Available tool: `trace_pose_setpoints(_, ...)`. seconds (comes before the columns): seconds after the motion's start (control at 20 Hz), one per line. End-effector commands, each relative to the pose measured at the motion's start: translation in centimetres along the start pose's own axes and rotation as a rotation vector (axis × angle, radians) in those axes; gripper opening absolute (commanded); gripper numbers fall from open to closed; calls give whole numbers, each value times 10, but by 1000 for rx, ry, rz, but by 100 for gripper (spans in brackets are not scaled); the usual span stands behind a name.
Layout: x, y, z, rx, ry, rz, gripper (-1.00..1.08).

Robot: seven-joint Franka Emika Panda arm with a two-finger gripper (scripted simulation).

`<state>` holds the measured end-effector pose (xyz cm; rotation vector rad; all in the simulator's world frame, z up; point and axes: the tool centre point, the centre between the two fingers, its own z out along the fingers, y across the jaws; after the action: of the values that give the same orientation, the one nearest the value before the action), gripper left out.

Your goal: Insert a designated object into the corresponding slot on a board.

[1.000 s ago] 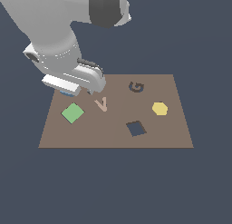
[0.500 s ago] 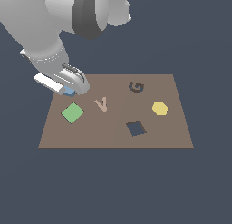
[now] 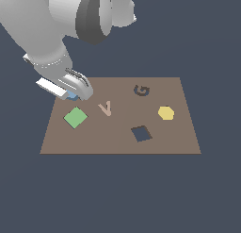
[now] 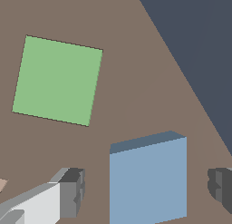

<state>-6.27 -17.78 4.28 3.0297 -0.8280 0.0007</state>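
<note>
- On the brown board you have a green square near the exterior view's left edge, a pale V beside it, a dark G mark farther back, and a yellow hexagon toward the right.
- The navy diamond slot lies open near the front, well apart from the gripper, with the V and bare board between them.
- The light-blue tile lies at the board's far left corner, just beyond the green square; in the exterior view you see only a sliver of it under the gripper.
- Your arm leans in from the upper left, with the gripper low over that corner.
- In the wrist view the fingers stand apart on either side of the tile, with clear gaps; nothing is clamped.
- Compared with half a second ago, the gripper sits lower and closer onto the tile; everything on the board lies as before.
</note>
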Motion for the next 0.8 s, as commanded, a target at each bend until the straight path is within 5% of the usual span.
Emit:
trace_pose_setpoints(0.0,-1,0,8,0,-1,0,100)
trace_pose_setpoints(0.2,-1,0,13,1,-1,-1,100)
trace_pose_setpoints(0.25,-1,0,13,1,-1,-1,-100)
trace_pose_setpoints(0.75,-1,-1,12,1,-1,-1,-100)
